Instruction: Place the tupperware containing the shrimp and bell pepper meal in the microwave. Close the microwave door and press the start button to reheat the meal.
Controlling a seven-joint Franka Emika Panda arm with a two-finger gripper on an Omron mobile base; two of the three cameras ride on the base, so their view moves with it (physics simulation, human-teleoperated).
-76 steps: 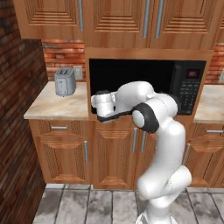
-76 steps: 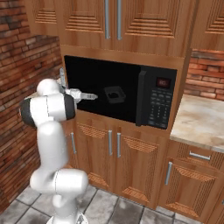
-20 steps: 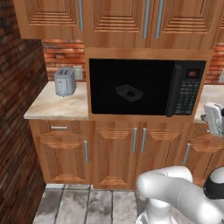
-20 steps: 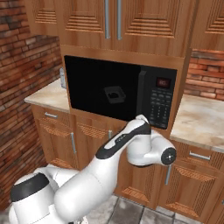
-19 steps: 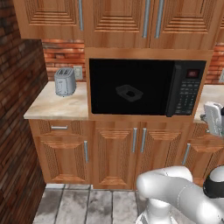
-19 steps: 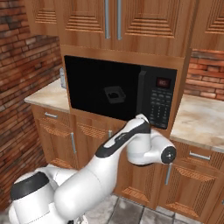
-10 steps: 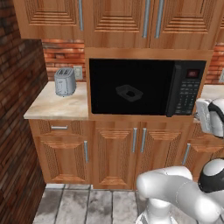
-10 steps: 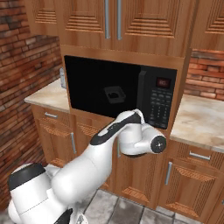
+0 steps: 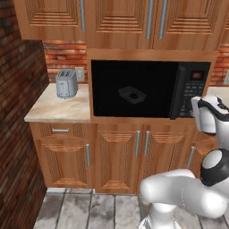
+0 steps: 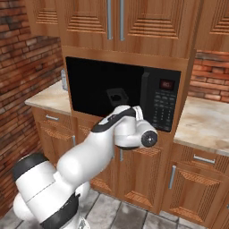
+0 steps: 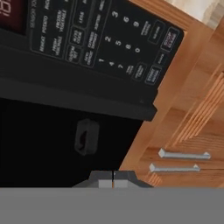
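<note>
The microwave [image 9: 150, 88] is shown built in beneath the upper cabinets [image 9: 147, 20] and above the lower cabinets [image 9: 120, 154], with its door [image 9: 134, 89] shut flush across the front. Through the dark window a shallow tray, the tupperware [image 9: 132, 94], is seen faintly, resting inside the oven near the middle; its contents cannot be made out through the glass. In the right base view the same tray [image 10: 117, 96] is visible behind the window, just above the white arm [image 10: 89, 156]. The keypad [image 9: 192, 91] occupies the right end of the oven, with a small red display [image 9: 197, 75] at its top.

In the hand view the keypad [image 11: 100, 41] is seen close and rolled sideways, the long bar handle [image 11: 74, 94] beside it, and the tupperware [image 11: 86, 136] dim behind the window. The gripper [image 11: 113, 176] is seen at the bottom edge with its jaws drawn together, the two tips touching and holding nothing.

A silver toaster [image 9: 66, 83] stands on the counter [image 9: 58, 109] to the left of the oven.
</note>
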